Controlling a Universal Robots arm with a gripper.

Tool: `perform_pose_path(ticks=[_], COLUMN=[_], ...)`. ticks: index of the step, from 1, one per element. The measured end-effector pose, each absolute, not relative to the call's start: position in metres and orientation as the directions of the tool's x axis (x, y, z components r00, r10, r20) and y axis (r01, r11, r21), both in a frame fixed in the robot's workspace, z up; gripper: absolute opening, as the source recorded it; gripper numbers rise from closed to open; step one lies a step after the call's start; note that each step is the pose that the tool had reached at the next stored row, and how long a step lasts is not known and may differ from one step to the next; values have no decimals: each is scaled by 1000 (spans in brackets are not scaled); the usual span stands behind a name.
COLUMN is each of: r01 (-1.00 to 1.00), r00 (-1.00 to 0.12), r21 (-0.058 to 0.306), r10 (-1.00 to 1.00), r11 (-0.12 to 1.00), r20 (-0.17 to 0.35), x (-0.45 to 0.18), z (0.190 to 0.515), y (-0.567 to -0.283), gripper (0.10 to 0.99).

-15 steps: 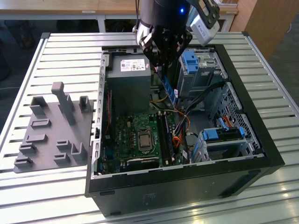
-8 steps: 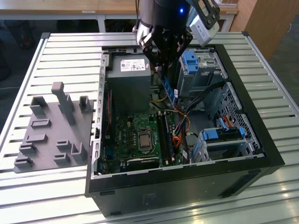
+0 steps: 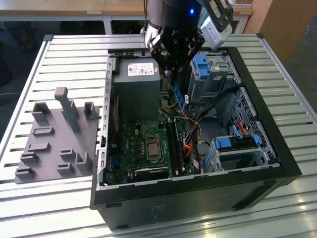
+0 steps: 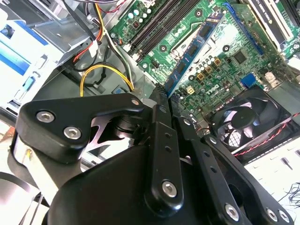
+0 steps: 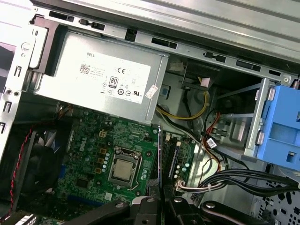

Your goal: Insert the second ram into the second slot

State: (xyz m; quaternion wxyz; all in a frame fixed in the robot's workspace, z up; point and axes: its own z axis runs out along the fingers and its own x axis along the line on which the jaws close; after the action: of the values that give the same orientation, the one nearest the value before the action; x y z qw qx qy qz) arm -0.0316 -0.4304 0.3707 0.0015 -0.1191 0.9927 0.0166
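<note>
The open computer case (image 3: 277, 163) lies on its side. Inside, beside the motherboard (image 3: 138, 144), the grey power supply (image 5: 65, 51) bears a white printed label (image 5: 115, 79). Above the motherboard, the gripper (image 4: 165, 96) pinches one end of the second ram (image 4: 192, 51). Its long axis runs parallel to the board's memory slots (image 4: 157, 23), clear of them.

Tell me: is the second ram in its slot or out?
Out. The pincer holds the second ram in the air above the motherboard.
</note>
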Motion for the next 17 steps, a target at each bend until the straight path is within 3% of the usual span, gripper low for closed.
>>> perform_pose_path(ticks=[17], r01=[-168], r00=[-986], r21=[32], r10=[-168], r11=[985], r20=[-7], x=[-32], z=[371], y=[-430], gripper=[137])
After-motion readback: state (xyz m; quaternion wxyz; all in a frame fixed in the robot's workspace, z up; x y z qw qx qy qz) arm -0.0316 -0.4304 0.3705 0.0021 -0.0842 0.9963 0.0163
